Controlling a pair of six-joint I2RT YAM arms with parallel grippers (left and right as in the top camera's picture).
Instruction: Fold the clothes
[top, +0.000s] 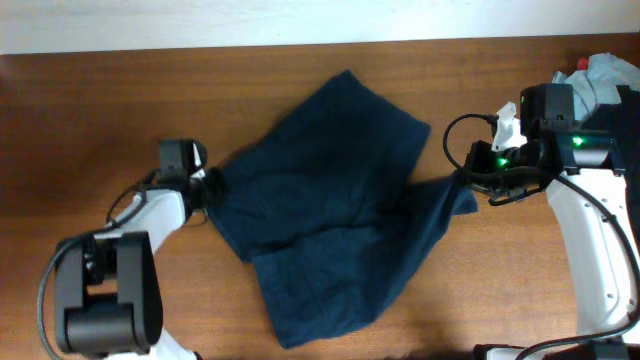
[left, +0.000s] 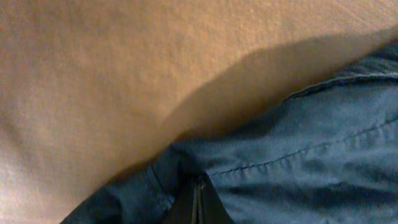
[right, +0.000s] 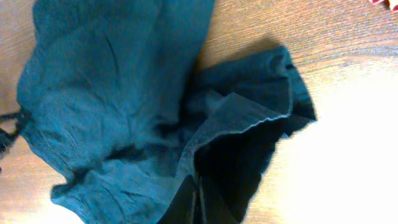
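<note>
The navy shorts (top: 330, 210) lie rumpled across the middle of the desk (top: 90, 110), with one leg running toward the near edge. The left gripper (top: 207, 186) is pinched on the hem at their left side. The right gripper (top: 466, 184) is clamped on a bunched corner at their right, jaws together on the cloth. It looks like thin, limp stuff, light and quick to sag and crease, so I'd hold it by the stitched hems. At the far right corner, other garments (top: 608, 70) sit heaped.
</note>
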